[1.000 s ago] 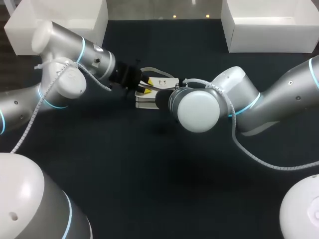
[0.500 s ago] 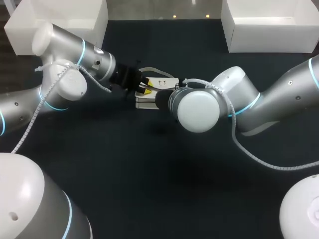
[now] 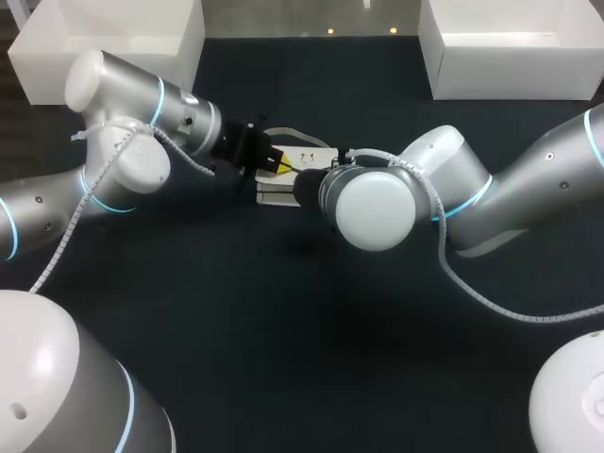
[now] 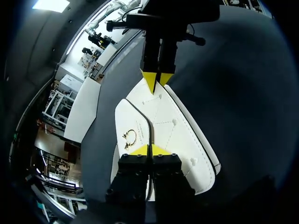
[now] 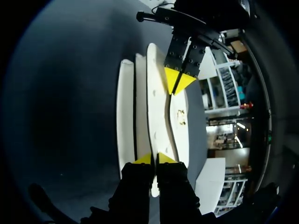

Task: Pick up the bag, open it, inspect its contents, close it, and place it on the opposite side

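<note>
The left fingers [image 4: 145, 150] are pinched narrow on a dark-edged seam at one end of the bag [image 4: 177, 135]. The right fingers [image 5: 145, 159] clamp a white panel at its opposite end. In the head view the right arm's wrist [image 3: 377, 209] hides the right fingers. The bag is white, flat and dark-trimmed, with a small gold ring. It is just 12 o'clock of the table's [image 3: 283, 330] middle. Two white bins [image 3: 510, 57] stand at 11 and 1 o'clock.

Dark table [image 3: 283, 368] — left white box [image 3: 118, 42], right white box [image 3: 514, 57]
</note>
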Robot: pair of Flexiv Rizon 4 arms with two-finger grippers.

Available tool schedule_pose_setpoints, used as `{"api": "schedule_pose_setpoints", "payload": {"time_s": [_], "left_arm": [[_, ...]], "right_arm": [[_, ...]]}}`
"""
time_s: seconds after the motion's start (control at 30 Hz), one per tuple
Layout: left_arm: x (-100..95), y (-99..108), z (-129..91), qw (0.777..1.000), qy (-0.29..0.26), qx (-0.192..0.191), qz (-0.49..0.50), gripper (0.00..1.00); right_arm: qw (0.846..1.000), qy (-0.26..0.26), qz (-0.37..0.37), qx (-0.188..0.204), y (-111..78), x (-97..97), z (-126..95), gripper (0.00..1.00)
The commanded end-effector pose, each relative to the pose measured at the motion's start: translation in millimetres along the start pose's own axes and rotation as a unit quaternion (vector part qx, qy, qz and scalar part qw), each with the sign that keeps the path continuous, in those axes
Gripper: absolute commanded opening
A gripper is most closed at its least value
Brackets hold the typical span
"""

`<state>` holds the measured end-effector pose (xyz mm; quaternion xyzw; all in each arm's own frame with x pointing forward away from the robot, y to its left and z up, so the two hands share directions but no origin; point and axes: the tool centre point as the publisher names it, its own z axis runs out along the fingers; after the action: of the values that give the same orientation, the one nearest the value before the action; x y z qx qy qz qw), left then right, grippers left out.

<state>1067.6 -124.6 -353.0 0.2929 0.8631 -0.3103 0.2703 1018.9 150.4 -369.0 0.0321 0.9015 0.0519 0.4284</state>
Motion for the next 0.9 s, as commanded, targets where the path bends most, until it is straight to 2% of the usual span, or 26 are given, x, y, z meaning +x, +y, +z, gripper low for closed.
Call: {"api": "schedule_pose_setpoints", "payload": {"time_s": [0.03, 0.27, 0.47, 0.57, 0.63, 0.8, 0.9], "left_arm": [[-2.9, 4.6, 0.1, 1.000, -0.003, 0.002, -0.001, 0.00], [-8.4, 0.6, -11.1, 1.000, -0.011, 0.008, 0.002, 0.00], [-6.1, -3.7, -12.1, 1.000, -0.008, 0.011, 0.007, 0.00], [-3.5, -4.3, -10.0, 1.000, -0.006, 0.009, 0.009, 0.30], [-2.0, -4.2, -8.5, 1.000, -0.005, 0.007, 0.010, 0.36], [0.1, -4.2, -4.9, 1.000, -0.004, 0.001, 0.014, 0.36], [-1.1, -4.1, -2.1, 1.000, -0.005, -0.005, 0.016, 0.30]], "right_arm": [[1.000, -0.002, 0.000, 0.000, -0.6, 2.1, 0.2, 0.00], [1.000, -0.002, 0.000, 0.000, -0.6, 2.1, 0.2, 0.00], [1.000, -0.002, 0.000, 0.000, -0.6, 2.1, 0.2, 0.00], [1.000, -0.002, 0.000, 0.000, -0.6, 2.1, 0.2, 0.00], [1.000, -0.002, 0.000, 0.000, -0.6, 2.1, 0.2, 0.00], [1.000, -0.002, 0.000, 0.000, -0.6, 2.1, 0.2, 0.00], [1.000, -0.002, 0.000, 0.000, -0.6, 2.1, 0.2, 0.00]]}}
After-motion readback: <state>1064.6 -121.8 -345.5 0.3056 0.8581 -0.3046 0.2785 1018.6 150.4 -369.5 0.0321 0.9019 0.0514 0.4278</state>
